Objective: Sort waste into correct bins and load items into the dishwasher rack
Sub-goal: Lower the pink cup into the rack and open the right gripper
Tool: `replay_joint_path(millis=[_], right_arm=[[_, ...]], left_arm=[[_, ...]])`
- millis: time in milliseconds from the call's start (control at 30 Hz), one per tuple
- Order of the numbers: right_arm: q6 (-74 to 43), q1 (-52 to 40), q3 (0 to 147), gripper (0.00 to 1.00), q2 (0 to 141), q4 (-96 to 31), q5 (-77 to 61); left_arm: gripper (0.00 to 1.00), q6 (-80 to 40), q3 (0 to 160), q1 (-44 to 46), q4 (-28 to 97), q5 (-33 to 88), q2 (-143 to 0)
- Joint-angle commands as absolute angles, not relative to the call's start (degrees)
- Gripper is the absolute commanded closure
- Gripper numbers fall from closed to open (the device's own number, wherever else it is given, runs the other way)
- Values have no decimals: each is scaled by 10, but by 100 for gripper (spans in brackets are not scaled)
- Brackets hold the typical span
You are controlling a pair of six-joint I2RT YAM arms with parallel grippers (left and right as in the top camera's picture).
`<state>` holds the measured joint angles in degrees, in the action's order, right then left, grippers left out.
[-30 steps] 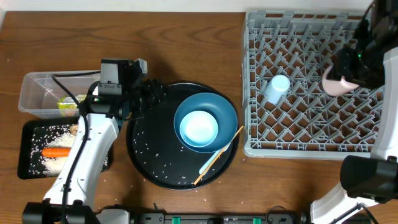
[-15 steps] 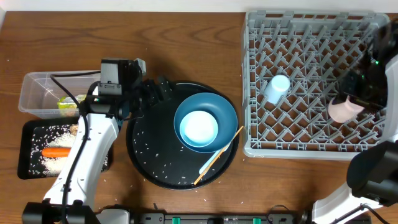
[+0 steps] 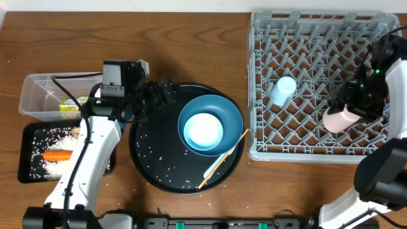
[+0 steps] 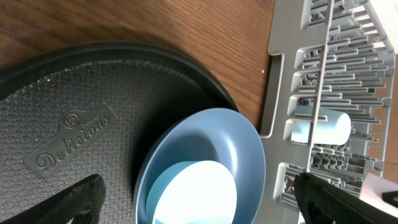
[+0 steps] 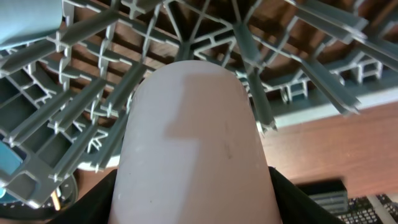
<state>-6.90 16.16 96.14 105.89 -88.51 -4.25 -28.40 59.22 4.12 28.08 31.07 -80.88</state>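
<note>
The pink cup [image 3: 337, 119] is clamped in the jaws of the right gripper [image 3: 351, 109], which close on its two sides. It hangs over the front right part of the rack [image 3: 318, 38], close to the front wall. In the right wrist view the cup [image 5: 196, 143] fills the middle of the picture with the grey pegs and lattice beyond it; whether it touches the pegs I cannot tell.

Further left in the rack, the blue cup [image 3: 283, 90] stands upside down among the pegs.

Left of the rack, on the counter [image 3: 191, 38], stands the round tray [image 3: 152, 165]. On it sits the plate [image 3: 232, 114], and the bowl [image 3: 203, 130] rests in the plate. The chopsticks [image 3: 222, 160] lean from the plate's right rim down to the tray's front edge. Rice grains [image 3: 162, 159] lie scattered over the tray's bare left and front parts.

The left gripper [image 3: 160, 94] hovers above the tray's back left rim, its jaws spread wide and holding nothing.

At the far left stands the tub [image 3: 28, 95] with the wrapper [image 3: 71, 105] inside. Just in front of it lies the black bin [image 3: 28, 152], which holds the carrot [image 3: 57, 154] and more rice.
</note>
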Motion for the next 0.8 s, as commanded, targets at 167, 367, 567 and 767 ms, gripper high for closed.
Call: replay_joint_path(millis=[167, 367, 567, 767], right_arm=[[-62, 149, 919, 67, 1051, -845, -50], [-62, 145, 917, 68, 1051, -829, -50], [-62, 136, 903, 69, 1051, -804, -50], [-62, 134, 873, 67, 1051, -781, -49]], left_arm=[[2, -277, 592, 38, 280, 304, -809], [2, -277, 592, 38, 280, 304, -809], [2, -277, 592, 38, 280, 304, -809], [2, -277, 592, 38, 280, 304, -809]])
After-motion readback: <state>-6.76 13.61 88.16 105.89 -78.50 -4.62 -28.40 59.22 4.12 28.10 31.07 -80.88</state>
